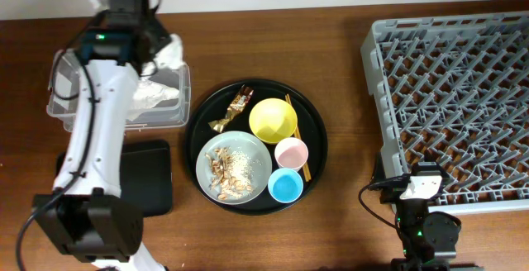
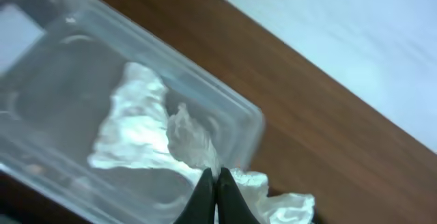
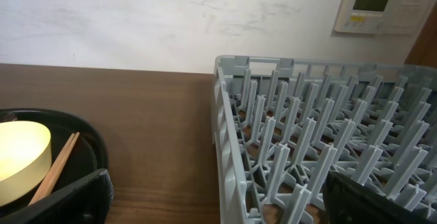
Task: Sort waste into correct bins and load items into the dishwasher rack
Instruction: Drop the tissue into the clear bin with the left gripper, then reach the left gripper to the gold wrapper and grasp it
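Landmark: big round black tray (image 1: 197, 116) at mid-table; every place below is given from it.
Counts: one bowl, two cups, one plate, one pair of chopsticks, one gold wrapper, two bins, one rack, two grippers.
Yellow round bowl (image 1: 273, 118): on the tray, at its upper middle in the overhead view.
Small pink cup (image 1: 291, 152): on the tray, just below the bowl.
Small light-blue cup (image 1: 285, 185): on the tray, beside the pink cup, near the lower rim.
Pale grey round plate (image 1: 252, 157): on the tray's lower left, carrying small tan food scraps with pale crumbs (image 1: 225, 170).
Thin wooden chopsticks (image 1: 303, 168): on the tray, running along the bowl's right side.
Twisted gold wrapper (image 1: 231, 110): on the tray, left of the bowl.
Clear plastic rectangular tub (image 1: 183, 97): left of the tray, just beside it.
Flat black rectangular tray (image 1: 153, 180): lower left of the round tray.
Large square light-grey plastic rack (image 1: 450, 89): right of the tray, apart from it.
Crumpled white-and-silver wrapper (image 2: 136, 128): creased and shiny, one lump in the tub, another bunched at the jaws; whether they are joined I cannot tell.
Left gripper (image 2: 215, 186): over the tub, jaws pressed together, pinching the wrapper.
Right gripper (image 3: 218, 183): lower right of the tray, by the rack, jaws spread wide with nothing between them.
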